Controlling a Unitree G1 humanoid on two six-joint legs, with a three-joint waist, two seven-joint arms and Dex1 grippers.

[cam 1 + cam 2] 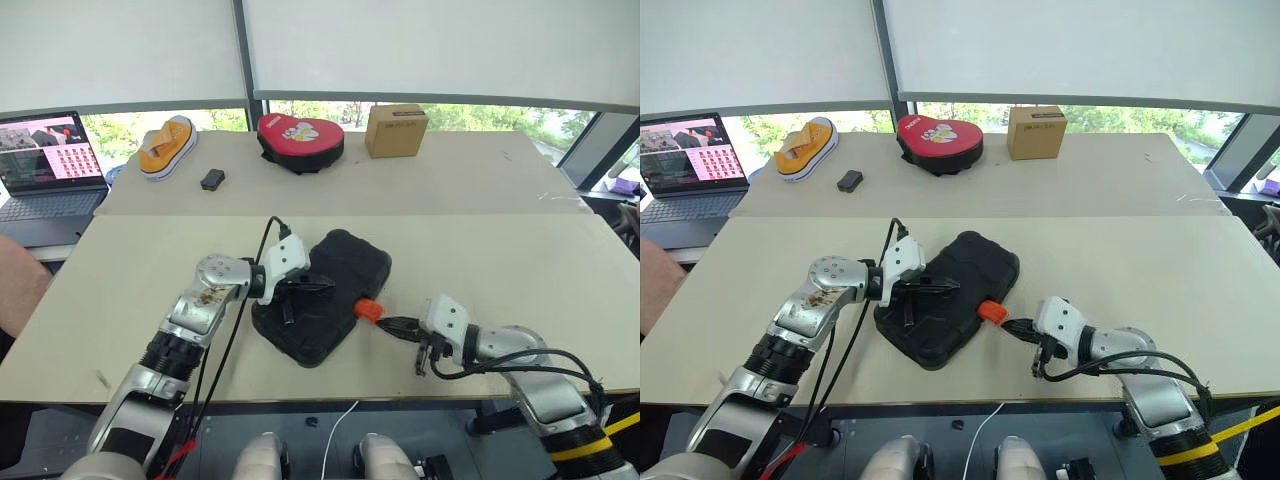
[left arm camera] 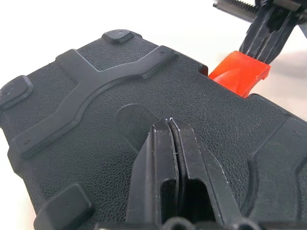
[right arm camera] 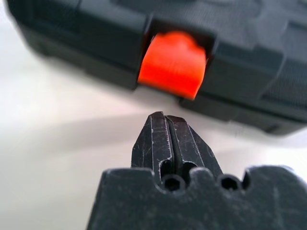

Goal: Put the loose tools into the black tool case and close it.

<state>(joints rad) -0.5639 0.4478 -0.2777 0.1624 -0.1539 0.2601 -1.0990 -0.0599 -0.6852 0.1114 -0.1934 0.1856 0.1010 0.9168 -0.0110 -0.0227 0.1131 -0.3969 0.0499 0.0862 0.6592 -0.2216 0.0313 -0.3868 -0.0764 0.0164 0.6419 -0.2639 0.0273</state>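
One black tool case lies closed mid-table, its single orange latch at 3 o'clock. Left gripper, clenched empty, rests on its lid; right gripper, clenched empty, points at the latch.

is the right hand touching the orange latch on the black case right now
Apart. In the right wrist view, the shut right hand stops short of the orange latch, with bare table visible between them.

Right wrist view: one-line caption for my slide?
Shut right tool poised just short of the orange plastic latch on the closed black moulded tool case.
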